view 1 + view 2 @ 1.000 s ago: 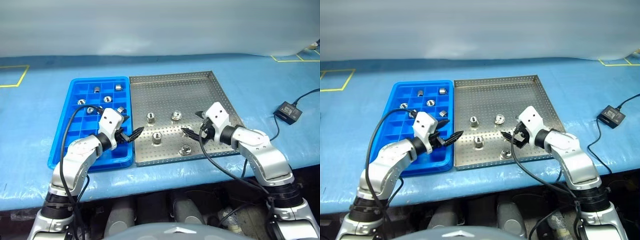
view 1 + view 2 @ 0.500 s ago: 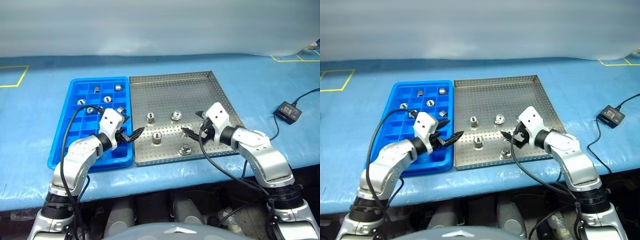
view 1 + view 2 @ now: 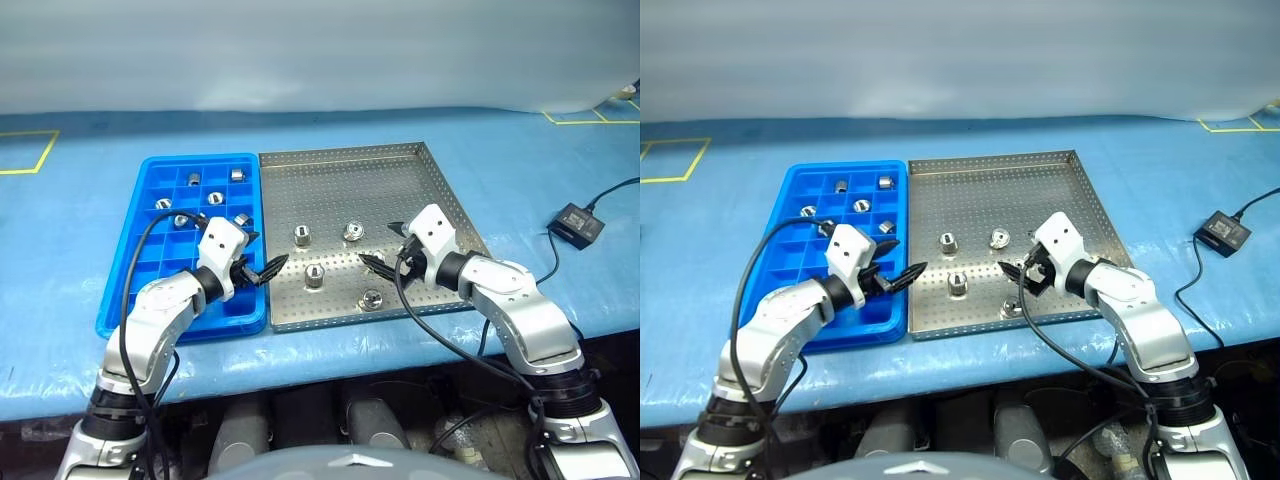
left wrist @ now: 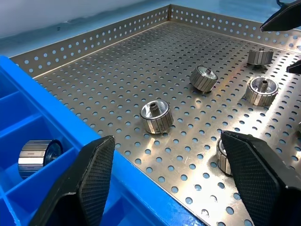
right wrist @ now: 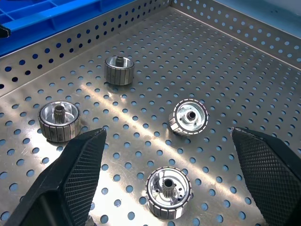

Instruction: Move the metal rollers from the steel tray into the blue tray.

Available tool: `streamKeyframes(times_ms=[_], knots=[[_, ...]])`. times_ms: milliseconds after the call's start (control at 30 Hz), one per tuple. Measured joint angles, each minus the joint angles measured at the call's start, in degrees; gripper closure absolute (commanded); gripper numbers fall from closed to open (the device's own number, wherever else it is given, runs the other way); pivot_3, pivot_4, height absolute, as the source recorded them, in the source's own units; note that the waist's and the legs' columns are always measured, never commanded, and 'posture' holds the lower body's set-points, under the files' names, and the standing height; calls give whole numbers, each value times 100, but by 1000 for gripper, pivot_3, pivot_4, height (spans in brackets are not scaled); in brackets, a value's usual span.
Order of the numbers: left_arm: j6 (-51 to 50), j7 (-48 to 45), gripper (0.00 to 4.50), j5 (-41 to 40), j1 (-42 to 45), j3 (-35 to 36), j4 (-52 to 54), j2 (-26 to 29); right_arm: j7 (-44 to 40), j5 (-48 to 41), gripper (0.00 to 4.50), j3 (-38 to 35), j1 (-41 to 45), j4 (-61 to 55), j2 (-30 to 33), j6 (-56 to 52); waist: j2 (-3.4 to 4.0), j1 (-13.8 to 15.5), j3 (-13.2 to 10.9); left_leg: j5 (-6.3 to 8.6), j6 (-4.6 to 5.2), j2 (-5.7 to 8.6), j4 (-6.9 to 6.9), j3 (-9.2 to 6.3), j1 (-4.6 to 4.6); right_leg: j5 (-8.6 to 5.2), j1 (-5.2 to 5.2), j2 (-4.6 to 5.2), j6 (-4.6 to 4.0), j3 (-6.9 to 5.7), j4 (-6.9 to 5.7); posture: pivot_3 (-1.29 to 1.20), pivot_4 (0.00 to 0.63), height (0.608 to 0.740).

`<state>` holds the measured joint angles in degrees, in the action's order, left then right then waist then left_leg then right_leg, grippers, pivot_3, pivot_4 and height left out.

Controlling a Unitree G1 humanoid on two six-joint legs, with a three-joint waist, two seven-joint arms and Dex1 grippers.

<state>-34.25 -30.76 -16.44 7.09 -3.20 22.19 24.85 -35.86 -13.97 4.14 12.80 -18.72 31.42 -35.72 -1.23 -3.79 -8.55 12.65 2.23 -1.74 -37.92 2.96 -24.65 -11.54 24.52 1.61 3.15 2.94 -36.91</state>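
Left eye view shows the steel tray [image 3: 350, 190] lying on a blue surface [image 3: 80, 230], with the blue tray [image 3: 150, 270] touching its left rim. Five metal rollers [image 3: 314, 275] sit on the perforated floor in the tray's near half: two side by side farther back, one nearer the left gripper, one close to the near rim below the right gripper, one partly hidden behind the right gripper's fingers. Six more rollers rest in compartments in the far part of the blue tray. The left gripper [image 3: 262, 262] hovers over the seam between the two trays, its fingers spread and empty. The right gripper [image 3: 384, 246] hangs over the near right part of the steel tray, fingers wide apart, holding nothing. A small black box [image 3: 577, 222] with a cable lies on the surface well to the right. Left wrist view looks between the left gripper's parted fingers [image 4: 96, 169] across the steel floor, with one roller just beside the blue wall and another lying in a blue compartment. Right wrist view shows one roller between the right gripper's open fingers [image 5: 82, 160] and three beyond them, none of them touched.
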Motion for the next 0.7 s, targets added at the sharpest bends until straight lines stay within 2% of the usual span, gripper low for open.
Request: streamKeyframes(times_ms=[700], knots=[[0, -13, 579, -3, -7, -2, 26, 0, -4, 0, 0, 9, 0, -2, -28, -110, 0, -2, 0, 0, 0, 0, 0, 0, 0, 0, 0, 0, 0, 0, 0, -97, 150, 740]])
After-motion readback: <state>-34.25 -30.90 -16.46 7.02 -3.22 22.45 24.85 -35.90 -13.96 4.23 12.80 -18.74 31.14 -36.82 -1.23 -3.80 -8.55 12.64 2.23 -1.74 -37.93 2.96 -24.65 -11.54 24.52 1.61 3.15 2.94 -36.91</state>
